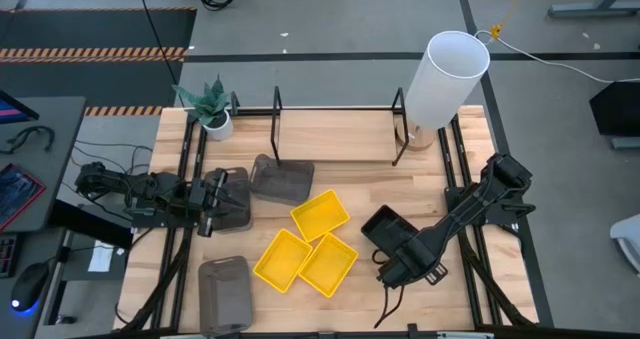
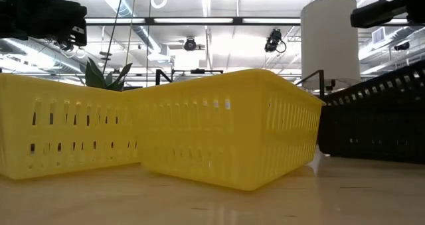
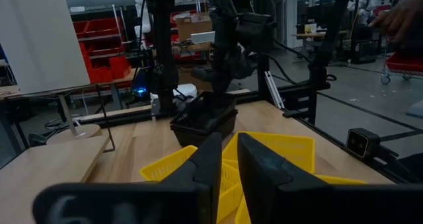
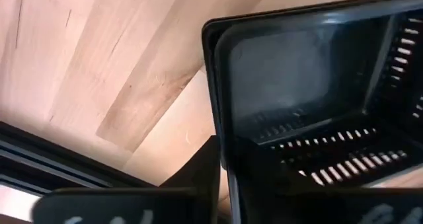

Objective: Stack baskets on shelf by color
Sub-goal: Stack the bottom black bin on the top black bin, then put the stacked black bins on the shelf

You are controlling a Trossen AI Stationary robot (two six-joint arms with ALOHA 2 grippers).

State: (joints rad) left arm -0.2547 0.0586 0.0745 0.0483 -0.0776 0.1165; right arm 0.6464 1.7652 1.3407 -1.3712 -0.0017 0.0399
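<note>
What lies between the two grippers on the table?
In the high view, three yellow baskets lie between the left gripper and the right gripper, clustered mid-table.

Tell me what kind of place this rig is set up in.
Probably an industrial lab or warehouse workshop: bare grey concrete floor, exposed ceiling ducts and strip lights, and red storage bins on racking behind the pale wooden table.
</note>
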